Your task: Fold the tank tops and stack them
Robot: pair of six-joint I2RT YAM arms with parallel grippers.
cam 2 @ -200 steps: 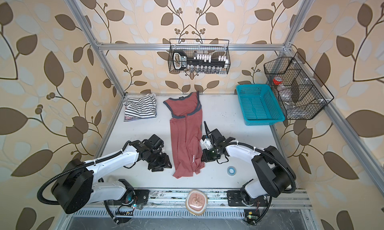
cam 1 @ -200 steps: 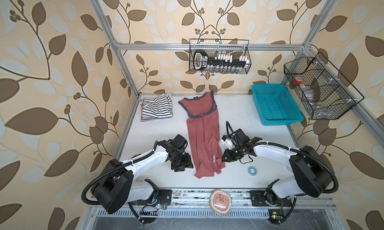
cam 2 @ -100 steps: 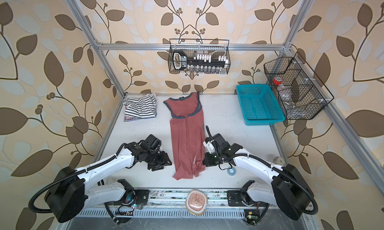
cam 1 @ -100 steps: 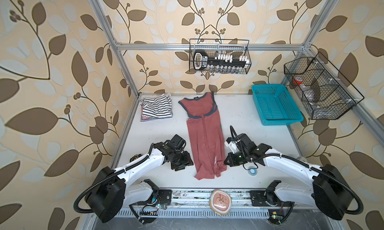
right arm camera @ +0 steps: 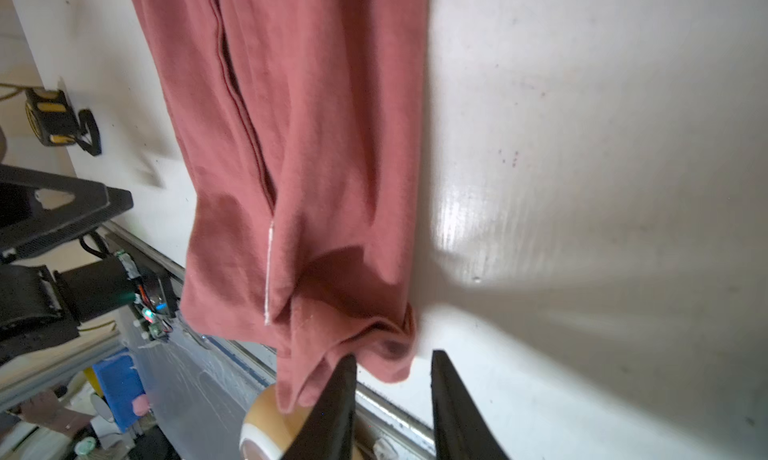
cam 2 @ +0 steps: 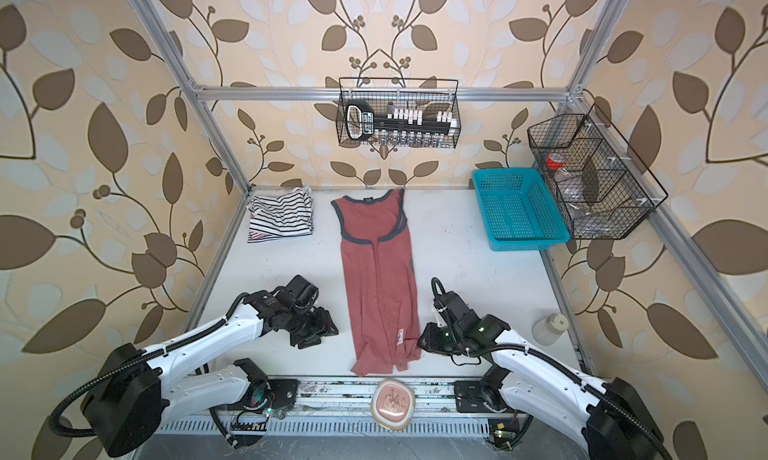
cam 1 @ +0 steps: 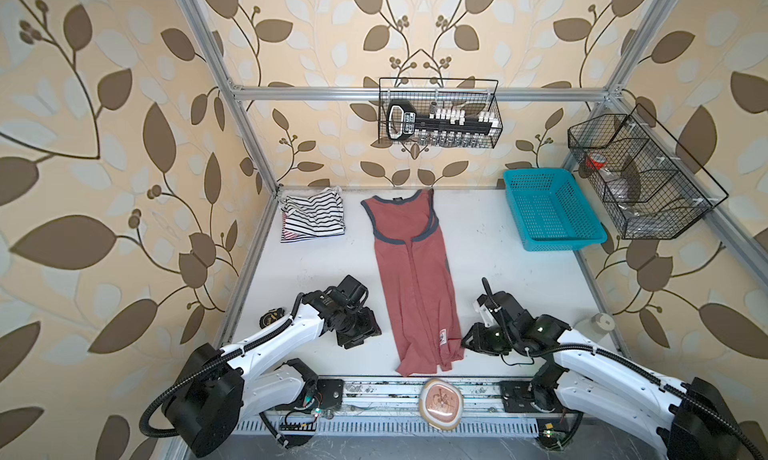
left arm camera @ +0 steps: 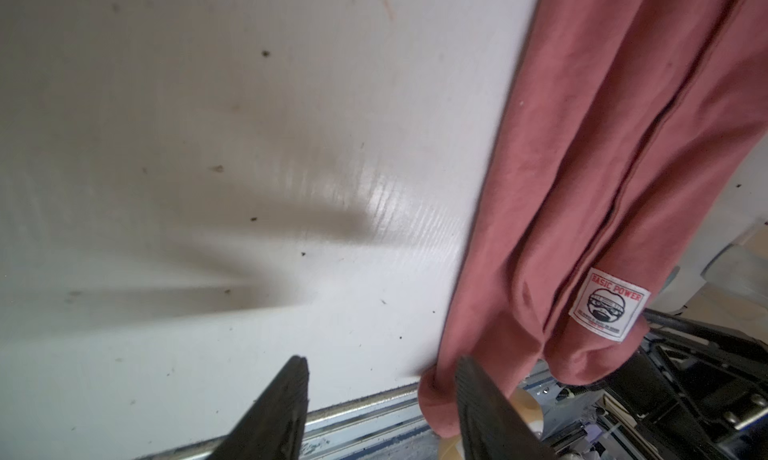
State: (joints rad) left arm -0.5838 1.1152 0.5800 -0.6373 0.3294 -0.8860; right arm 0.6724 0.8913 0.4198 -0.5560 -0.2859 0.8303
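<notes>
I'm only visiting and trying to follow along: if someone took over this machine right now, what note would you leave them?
Left end effector: open at the red top's near hem corner, gripping nothing.
Right end effector: open at the other hem corner, gripping nothing.
Things: the red top lies mid-table, neck far, hem at the front edge. The striped tops sit in the far left corner.
Done: striped tops folded and stacked; red top's sides folded in, making a long strip.
Left: fold the red top crosswise and set it on the striped tops.
</notes>
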